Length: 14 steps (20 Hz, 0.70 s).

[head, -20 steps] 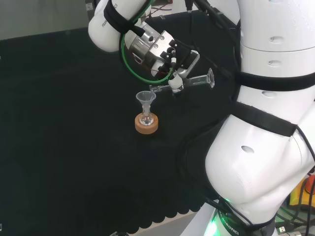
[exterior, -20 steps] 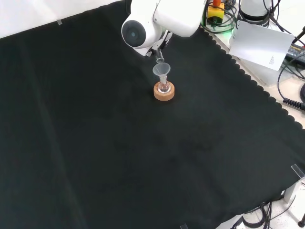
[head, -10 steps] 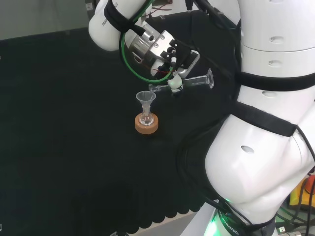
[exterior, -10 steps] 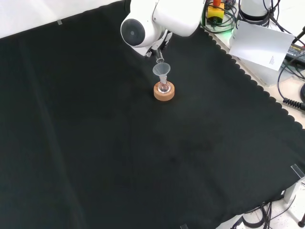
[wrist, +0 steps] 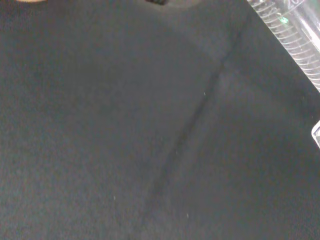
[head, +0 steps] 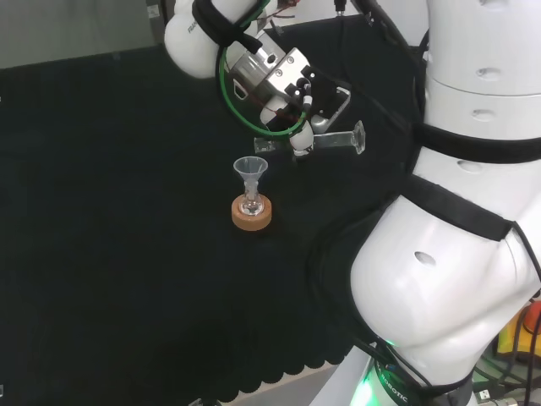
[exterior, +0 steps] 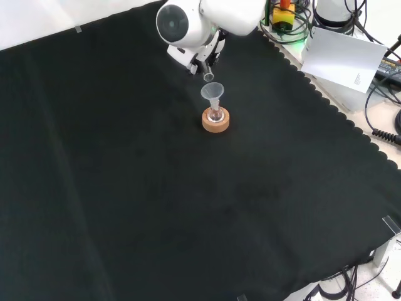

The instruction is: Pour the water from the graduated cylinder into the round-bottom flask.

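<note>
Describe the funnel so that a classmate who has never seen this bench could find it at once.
Start at the black cloth covering the bench and find the round cork ring. A small flask sits in it, and the clear funnel stands in its neck. It is the only upright cone-shaped piece.

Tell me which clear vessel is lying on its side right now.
The graduated cylinder, held sideways in the hand above the cloth. The round-bottom flask stands upright in its cork ring, funnel on top.

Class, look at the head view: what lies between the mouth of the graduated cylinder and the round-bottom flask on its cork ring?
A clear funnel stands in the flask, below the graduated cylinder held by the hand.
</note>
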Motion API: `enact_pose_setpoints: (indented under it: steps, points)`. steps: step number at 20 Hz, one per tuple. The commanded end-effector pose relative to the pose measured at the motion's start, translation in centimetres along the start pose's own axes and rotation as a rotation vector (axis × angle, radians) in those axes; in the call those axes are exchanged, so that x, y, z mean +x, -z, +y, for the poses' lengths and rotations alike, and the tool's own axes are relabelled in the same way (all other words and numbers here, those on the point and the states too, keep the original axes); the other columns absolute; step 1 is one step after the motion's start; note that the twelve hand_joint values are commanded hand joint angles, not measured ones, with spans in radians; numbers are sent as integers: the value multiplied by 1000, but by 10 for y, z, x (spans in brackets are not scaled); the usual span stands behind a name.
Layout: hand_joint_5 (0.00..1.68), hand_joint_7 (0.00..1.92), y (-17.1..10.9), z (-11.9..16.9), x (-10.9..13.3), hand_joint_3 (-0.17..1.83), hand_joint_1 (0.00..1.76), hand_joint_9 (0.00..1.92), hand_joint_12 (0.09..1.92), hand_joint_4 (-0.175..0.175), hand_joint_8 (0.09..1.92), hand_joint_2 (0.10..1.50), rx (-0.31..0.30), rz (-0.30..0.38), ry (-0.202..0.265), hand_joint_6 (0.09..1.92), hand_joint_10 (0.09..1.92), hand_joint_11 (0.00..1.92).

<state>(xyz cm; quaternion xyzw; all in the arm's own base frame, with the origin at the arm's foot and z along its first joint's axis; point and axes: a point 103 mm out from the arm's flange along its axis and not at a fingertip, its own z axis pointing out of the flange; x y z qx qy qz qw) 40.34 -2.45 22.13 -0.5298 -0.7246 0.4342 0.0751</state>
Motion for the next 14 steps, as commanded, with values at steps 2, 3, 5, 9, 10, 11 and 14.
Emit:
enact_pose_setpoints:
  steps: [2, 3, 5, 9, 10, 11, 14]
  points:
    - [1014, 1044, -2, 1, -10, 1, 1268, 1463, 728, -175, 930, 1092, -132, 116, 45, 945, 87, 1251]
    - [1013, 1043, -2, 2, -11, 1, 1268, 1463, 728, -175, 931, 1093, -149, 138, 48, 946, 87, 1251]
    - [1013, 1043, -1, 4, -14, 1, 1268, 1463, 728, -175, 932, 1093, -178, 189, 61, 947, 87, 1251]
    - [1011, 1042, 0, 9, -17, 1, 1267, 1463, 728, -175, 934, 1093, -229, 272, 89, 949, 87, 1250]
    - [1011, 1041, 0, 10, -18, 1, 1267, 1463, 728, -175, 934, 1094, -239, 291, 94, 949, 87, 1249]
    - [1011, 1041, 0, 11, -19, 1, 1267, 1462, 728, -175, 935, 1094, -252, 306, 97, 950, 87, 1249]
    - [1010, 1040, 1, 15, -21, 1, 1267, 1462, 728, -175, 936, 1094, -298, 342, 113, 951, 87, 1249]
